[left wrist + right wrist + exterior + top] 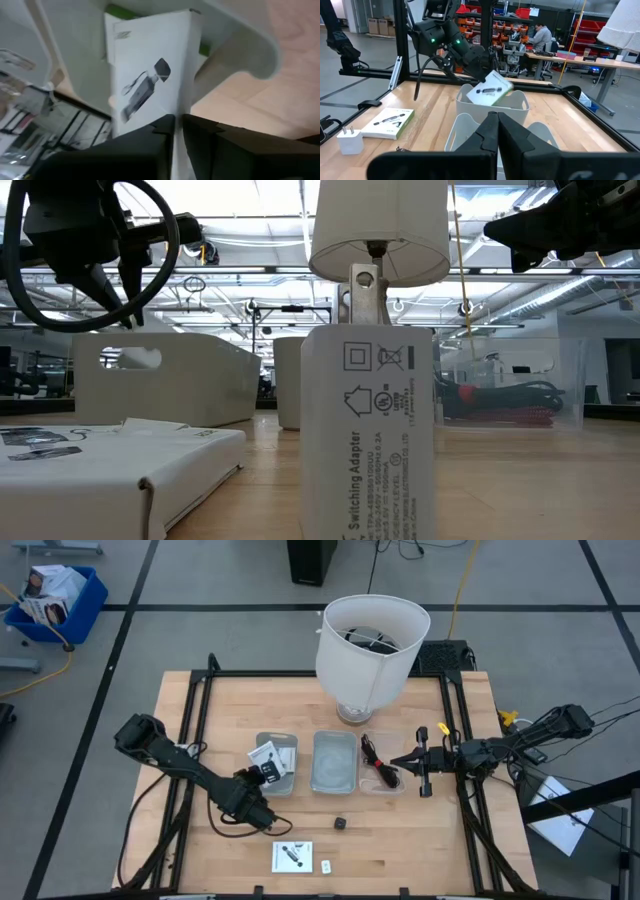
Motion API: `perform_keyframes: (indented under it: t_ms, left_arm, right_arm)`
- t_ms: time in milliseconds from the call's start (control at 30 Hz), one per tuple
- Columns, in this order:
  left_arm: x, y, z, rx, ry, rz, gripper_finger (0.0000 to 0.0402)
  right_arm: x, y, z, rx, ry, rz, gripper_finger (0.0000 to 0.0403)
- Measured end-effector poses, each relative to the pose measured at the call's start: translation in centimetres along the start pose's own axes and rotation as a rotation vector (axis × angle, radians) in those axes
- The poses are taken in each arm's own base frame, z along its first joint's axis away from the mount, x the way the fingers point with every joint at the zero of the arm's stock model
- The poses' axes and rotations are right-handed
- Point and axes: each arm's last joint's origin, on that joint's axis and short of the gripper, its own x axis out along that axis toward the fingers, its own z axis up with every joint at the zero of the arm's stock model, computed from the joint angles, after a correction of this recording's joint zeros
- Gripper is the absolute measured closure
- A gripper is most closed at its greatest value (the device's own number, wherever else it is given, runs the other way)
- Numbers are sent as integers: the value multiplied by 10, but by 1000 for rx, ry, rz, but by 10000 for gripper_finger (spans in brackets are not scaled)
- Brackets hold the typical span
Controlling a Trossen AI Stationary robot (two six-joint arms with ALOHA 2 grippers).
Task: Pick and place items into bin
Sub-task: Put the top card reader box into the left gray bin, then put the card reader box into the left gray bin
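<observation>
My left gripper (pixel 258 776) is shut on a white square packet with black print (pixel 265 756), held over the left grey bin (pixel 288 783). The right wrist view shows this packet (pixel 492 90) tilted above the bin's rim (pixel 520 102). My right gripper (pixel 398 761) is shut and holds nothing; it hovers over the right bin (pixel 381 786), where the black coiled cable (pixel 375 753) and magenta stick (pixel 384 777) lie. A second packet (pixel 291 856), a tiny white piece (pixel 326 866) and a tiny black cube (pixel 341 823) lie flat on the table. My left gripper pinches the white packet between its two fingers (pixel 160 132) at one edge (pixel 167 111). The fingers slant in from the table's near left side. The packet is lifted clear and tilted, above the left bin.
An empty-looking middle bin (pixel 334 780) sits between the other two. The big white lampshade (pixel 370 640) stands at the far edge behind the bins. In the low view the white piece (pixel 370 430) stands close to the camera, the flat packet (pixel 100 470) beside it. A person sits in the room beyond.
</observation>
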Motion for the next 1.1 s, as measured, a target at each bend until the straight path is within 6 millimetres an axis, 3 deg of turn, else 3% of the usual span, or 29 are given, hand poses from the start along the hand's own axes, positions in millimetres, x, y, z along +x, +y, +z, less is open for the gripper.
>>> perform_keyframes:
  t_ms: [233, 467, 667, 867, 967, 1100]
  left_arm:
    - [2, 2, -2, -25, 14, 9, 281]
    - [-5, 9, -7, -236, 105, 219, 247]
    - [-48, 11, 6, -552, -183, 84, 245]
    - [-88, 31, 31, -1001, -672, -168, 245]
    - [-92, 39, 50, -1073, -815, -263, 245]
    - [-79, 42, 75, -1091, -829, -405, 245]
  right_arm:
    - [0, 0, 0, 0, 0, 0, 403]
    - [0, 0, 0, 0, 0, 0, 403]
    - [0, 0, 0, -1, 0, 0, 403]
    - [0, 0, 2, -11, -24, -2, 403]
    - [0, 0, 5, -4, -51, -3, 403]
    - [0, 0, 4, -5, -41, -1, 403]
